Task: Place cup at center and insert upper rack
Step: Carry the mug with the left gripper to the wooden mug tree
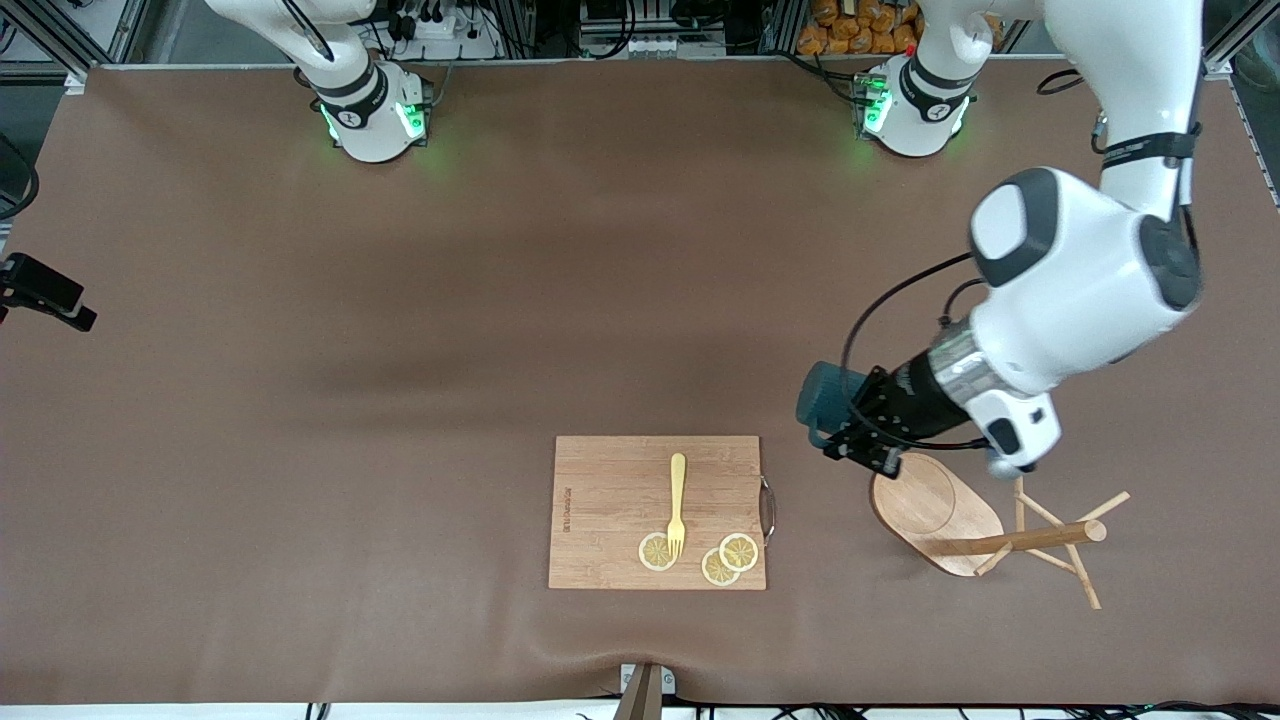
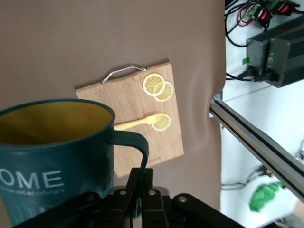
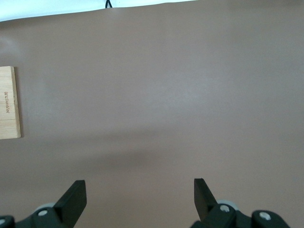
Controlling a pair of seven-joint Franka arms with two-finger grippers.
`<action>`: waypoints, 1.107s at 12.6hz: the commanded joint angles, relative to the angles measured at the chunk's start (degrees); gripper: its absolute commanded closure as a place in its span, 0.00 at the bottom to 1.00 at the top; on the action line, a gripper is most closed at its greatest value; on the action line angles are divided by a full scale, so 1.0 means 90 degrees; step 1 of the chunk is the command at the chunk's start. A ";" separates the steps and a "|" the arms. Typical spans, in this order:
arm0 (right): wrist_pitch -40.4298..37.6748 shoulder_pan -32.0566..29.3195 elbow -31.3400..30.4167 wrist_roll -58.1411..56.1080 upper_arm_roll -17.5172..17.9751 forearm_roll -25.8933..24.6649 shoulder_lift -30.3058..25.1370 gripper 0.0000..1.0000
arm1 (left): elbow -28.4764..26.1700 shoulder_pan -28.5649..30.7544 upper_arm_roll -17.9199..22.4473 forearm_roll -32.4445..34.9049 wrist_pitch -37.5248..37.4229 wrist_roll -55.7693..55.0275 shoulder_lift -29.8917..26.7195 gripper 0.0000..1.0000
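Nearest the front camera, a wooden cutting board (image 1: 657,512) is laid flat on the brown table cover (image 1: 400,350). A yellow fork (image 1: 677,503) is laid on the board, with its tines on one lemon slice (image 1: 657,551). Two more lemon slices (image 1: 730,558) are laid beside it, one partly over the other. A metal handle (image 1: 767,508) is fixed to the board's edge that faces the left arm's end of the table.

Beside the board, toward the left arm's end of the table, the bamboo mug tree (image 1: 985,530) is seen standing upright. Its flat oval base (image 1: 930,510) is laid flat on the table cover. Its round post (image 1: 1020,541) stands up from the base, and thin pegs (image 1: 1050,520) are stuck out from it at angles.

A little farther from the front camera, the teal cup (image 1: 826,396) is held up in the air by the left gripper (image 1: 848,428). The jaws are squeezed tight on the cup's handle (image 2: 135,147). The cup is held over the bare table cover, between the board and the mug tree's base. In the left wrist view the cup's yellow inside (image 2: 50,124) can be seen, with white letters on its side.

The right gripper (image 3: 140,197) is kept waiting over the bare table cover, with its jaws spread wide and nothing held in them. An edge of the cutting board can be seen in the right wrist view.
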 commanded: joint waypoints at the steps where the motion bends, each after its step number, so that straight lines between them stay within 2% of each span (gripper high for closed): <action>1: -0.0091 -0.0057 0.0121 0.0030 0.0046 -0.0053 0.0024 0.00 | -0.0206 0.0625 -0.0068 -0.1102 -0.0520 0.1092 -0.0255 1.00; 6: -0.0091 -0.0048 0.0121 0.0030 0.0046 -0.0053 0.0024 0.00 | -0.0206 0.1543 -0.0068 -0.2392 -0.1185 0.2578 -0.0177 1.00; 14: -0.0101 -0.0048 0.0121 0.0030 0.0046 -0.0043 0.0024 0.00 | -0.0206 0.2043 -0.0048 -0.3791 -0.1264 0.3849 0.0350 1.00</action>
